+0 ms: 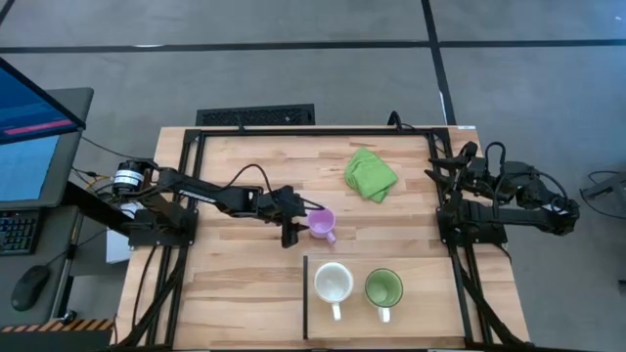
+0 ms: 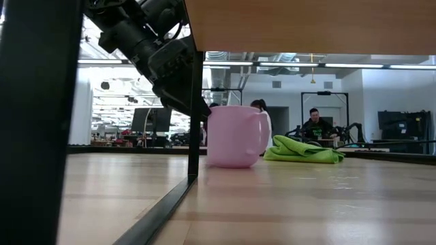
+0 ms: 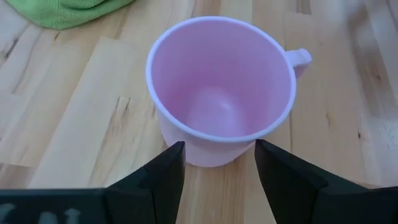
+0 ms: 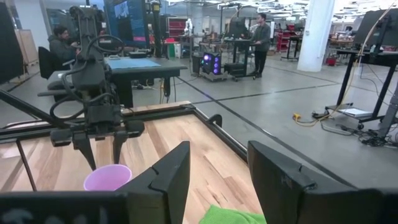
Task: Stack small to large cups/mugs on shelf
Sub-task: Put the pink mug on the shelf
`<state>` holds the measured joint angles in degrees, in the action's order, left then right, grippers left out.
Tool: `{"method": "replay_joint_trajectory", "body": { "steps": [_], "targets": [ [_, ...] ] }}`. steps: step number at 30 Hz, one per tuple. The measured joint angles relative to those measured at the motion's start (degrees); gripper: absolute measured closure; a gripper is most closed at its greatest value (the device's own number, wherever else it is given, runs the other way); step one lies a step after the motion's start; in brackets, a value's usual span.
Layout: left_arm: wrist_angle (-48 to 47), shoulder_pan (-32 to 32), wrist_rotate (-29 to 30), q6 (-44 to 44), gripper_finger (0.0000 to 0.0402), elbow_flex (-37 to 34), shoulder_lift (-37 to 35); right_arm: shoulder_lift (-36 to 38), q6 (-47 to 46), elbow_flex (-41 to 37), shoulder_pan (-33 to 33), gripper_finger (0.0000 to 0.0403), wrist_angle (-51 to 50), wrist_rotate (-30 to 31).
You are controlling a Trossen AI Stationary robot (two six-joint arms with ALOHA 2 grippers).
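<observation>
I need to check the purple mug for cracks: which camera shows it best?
The left wrist view: the purple mug fills it, with rim, inside and handle visible just beyond the open left gripper. The high view shows it small from above, the low view only its side, the right wrist view only its rim.

We see two dark, matte-black arms built of jointed segments, with black cables looping loosely along them; the left arm (image 1: 210,196) carries a silver round motor housing near its base beside the table edge (image 1: 156,176). Each ends in two flat, wedge-shaped black fingers (image 3: 165,171), and the right arm (image 1: 509,196) looks alike.
</observation>
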<state>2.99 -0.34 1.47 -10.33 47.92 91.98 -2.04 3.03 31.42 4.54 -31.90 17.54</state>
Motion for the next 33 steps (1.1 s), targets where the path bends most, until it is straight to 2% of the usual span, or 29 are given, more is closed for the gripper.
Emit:
{"method": "replay_joint_trajectory", "body": {
  "steps": [6, 8, 13, 17, 26, 31, 33],
  "targets": [
    [-1.47, 0.0, -0.04, 0.29, 0.0216, 2.52, 1.65, 0.0, 0.0, 0.0, 0.02, 0.0219, 0.0, 0.0],
    [-5.53, 0.32, -0.22, 0.53, 0.0216, 4.44, 3.32, 0.02, 0.0, 0.0, 0.0, 0.0219, -0.03, -0.03],
    [-7.14, 1.86, -4.17, 2.71, 0.0216, 9.65, 7.55, 0.0, 0.31, -0.02, -0.17, 0.0219, -0.23, -1.77],
    [-8.35, 2.06, -4.74, 4.66, 0.0216, 12.33, 8.52, 0.0, 0.46, -0.04, -0.69, 0.0219, -0.28, -2.73],
    [-7.34, 1.48, -2.72, 5.39, 0.0216, 13.92, 8.9, 0.0, 0.46, -0.04, -2.31, 0.0219, -0.24, -2.73],
    [-5.77, 1.64, -4.11, 3.8, 0.0216, 14.21, 10.5, 0.0, 0.46, -0.04, -2.38, 0.0219, -0.24, -2.73],
    [-7.81, 1.64, -4.11, 3.61, 0.0216, 14.24, 10.75, 0.02, 0.46, -0.04, -2.38, 0.0219, -0.22, -2.73]
  ]
}}
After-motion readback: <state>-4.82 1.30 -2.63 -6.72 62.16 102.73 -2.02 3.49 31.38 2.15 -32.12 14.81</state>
